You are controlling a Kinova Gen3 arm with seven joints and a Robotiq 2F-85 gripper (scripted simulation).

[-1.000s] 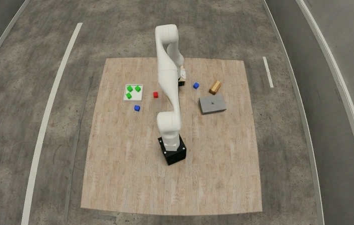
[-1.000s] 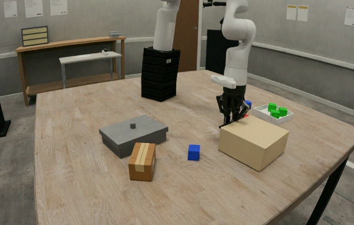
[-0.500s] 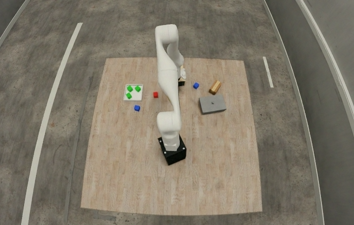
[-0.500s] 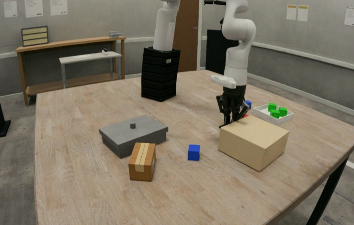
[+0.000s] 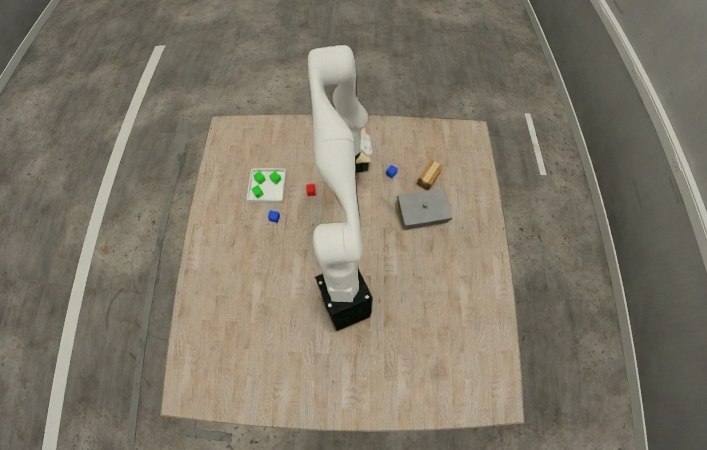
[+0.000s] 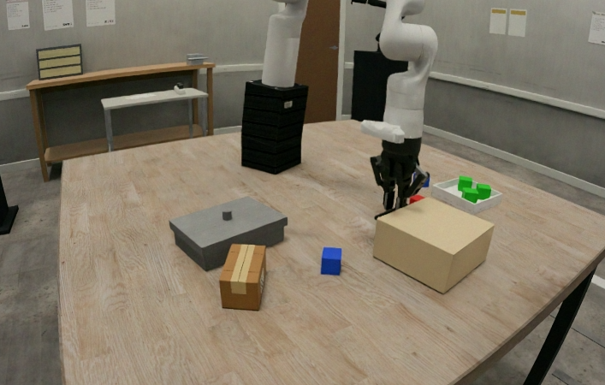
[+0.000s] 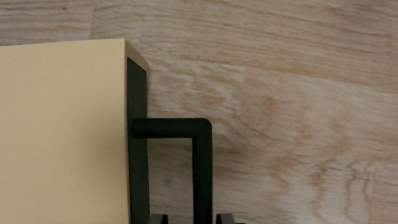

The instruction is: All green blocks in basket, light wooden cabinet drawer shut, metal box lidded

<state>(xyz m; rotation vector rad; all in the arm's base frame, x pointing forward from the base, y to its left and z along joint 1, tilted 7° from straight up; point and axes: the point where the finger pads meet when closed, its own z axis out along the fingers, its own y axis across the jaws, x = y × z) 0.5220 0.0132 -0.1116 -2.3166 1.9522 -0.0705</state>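
Pulling the handle (image 6: 383,214) (image 7: 202,170): I judge a straight, level draw toward six o'clock, from twelve at the cabinet (image 5: 364,158) (image 6: 431,239) (image 7: 65,135).
Gripper (image 6: 394,203) (image 7: 193,219): part-closed around the bar, gap visible, not grasping.
Basket (image 5: 266,200) (image 6: 462,204): eleven o'clock from the base, three green blocks (image 5: 259,177) (image 6: 470,194) inside.
Unseen: drawer contents; lower fingertips cut off.

The wrist view's lower edge cuts off the cabinet's dark handle (image 7: 202,170).
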